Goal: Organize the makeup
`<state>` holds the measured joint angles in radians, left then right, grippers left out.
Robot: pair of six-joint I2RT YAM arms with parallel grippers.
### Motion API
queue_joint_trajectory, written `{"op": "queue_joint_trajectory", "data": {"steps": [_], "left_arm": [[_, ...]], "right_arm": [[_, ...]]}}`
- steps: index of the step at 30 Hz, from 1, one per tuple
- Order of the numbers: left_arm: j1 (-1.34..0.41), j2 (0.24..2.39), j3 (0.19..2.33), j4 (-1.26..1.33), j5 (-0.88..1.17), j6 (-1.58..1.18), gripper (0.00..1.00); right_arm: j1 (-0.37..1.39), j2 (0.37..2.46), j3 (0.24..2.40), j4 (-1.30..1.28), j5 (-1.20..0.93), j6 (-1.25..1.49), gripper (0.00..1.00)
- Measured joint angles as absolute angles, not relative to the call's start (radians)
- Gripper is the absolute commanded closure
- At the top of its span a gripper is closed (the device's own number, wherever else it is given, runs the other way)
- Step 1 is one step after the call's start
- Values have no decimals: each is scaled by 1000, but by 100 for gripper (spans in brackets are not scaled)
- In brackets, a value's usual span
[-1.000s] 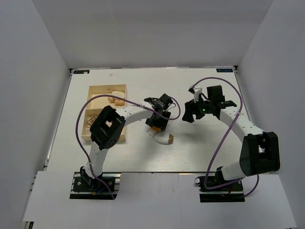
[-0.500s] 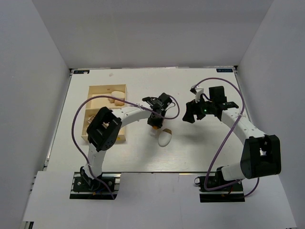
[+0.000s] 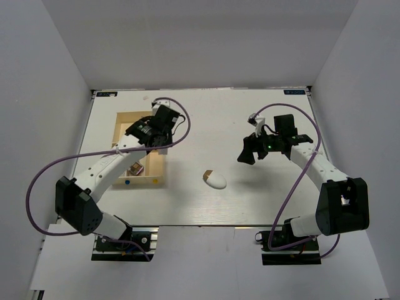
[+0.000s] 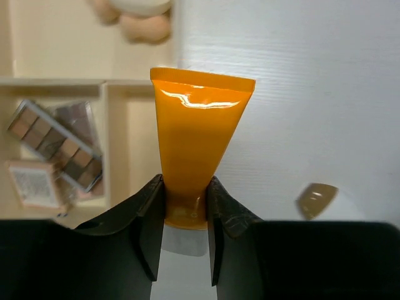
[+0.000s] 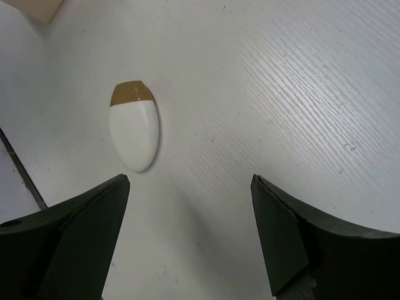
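Observation:
My left gripper (image 4: 185, 187) is shut on the orange tube (image 4: 199, 125), just above its white cap (image 4: 182, 240). It holds the tube over the right edge of the pale wooden tray (image 3: 134, 114); in the top view the gripper (image 3: 156, 132) hides the tube. Two eyeshadow palettes (image 4: 56, 145) and a square compact (image 4: 34, 185) lie in the tray's compartments, with peach sponges (image 4: 145, 26) in the far compartment. A white egg-shaped item with a brown tip (image 3: 215, 180) lies on the table, also in the right wrist view (image 5: 133, 132). My right gripper (image 5: 189, 184) is open and empty, hovering to its right (image 3: 249, 151).
The tray stands at the left of the white table (image 3: 250, 112); its corner shows in the right wrist view (image 5: 31, 7). White walls enclose the table on three sides. Purple cables loop off both arms.
My left arm has swung left from the table's middle to over the tray, carrying the orange tube. The white egg-shaped item now lies uncovered. The right arm has hardly moved.

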<state>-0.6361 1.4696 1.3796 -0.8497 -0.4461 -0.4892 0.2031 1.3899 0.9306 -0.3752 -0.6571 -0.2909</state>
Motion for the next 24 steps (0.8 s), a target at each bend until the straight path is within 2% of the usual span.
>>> {"op": "queue_joint_trajectory", "data": {"steps": [4,8,12,14,17,20,24], "left_arm": [[-589,1441,1262,-894,-484,-530,63],[-568,1448,1181,-914,-491,-577,62],[-546,1458,1153,-906,-494,-605,53],[-538,1473,1150,-901,-498,-615,42],[-526,1501,1139,-881,-501,-624,31],[-518,1521,1131,-877,-500,-631,27],[-511,1523,1133,-871,-499,-632,30]], "right_arm": [[205,1390,931,-385,-671,-300,15],[205,1390,931,-398,-680,-307,14],[205,1390,931,-409,-682,-318,11],[205,1390,931,-416,-683,-322,11],[205,1390,931,-420,-685,-326,11],[205,1390,931,-426,-697,-338,11],[205,1390,931,-451,-738,-377,11]]}}
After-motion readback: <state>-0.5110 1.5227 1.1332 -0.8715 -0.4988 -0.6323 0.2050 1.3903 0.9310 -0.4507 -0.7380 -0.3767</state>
